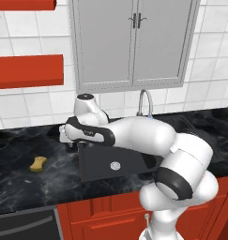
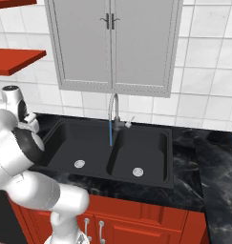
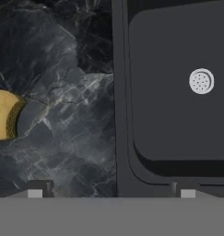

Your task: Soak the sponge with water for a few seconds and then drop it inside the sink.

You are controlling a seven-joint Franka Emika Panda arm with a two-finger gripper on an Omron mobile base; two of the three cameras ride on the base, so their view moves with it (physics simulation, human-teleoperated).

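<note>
Yellow-tan sponge on a black counter veined with pale grey marbling. Beside it, a matte black sink with silver drains and a grey faucet. Red cabinet fronts below; white wall tiles behind.

The sponge lies on the counter, left of the sink, well apart.

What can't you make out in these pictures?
- Sponge: hand view, cut by the left edge; whole but tiny on the counter in the left base view.
- Sink: left base view, the arm covers most of it, including the second basin.
- Pincer: hand view, just the fingertips show, wide apart.
</note>
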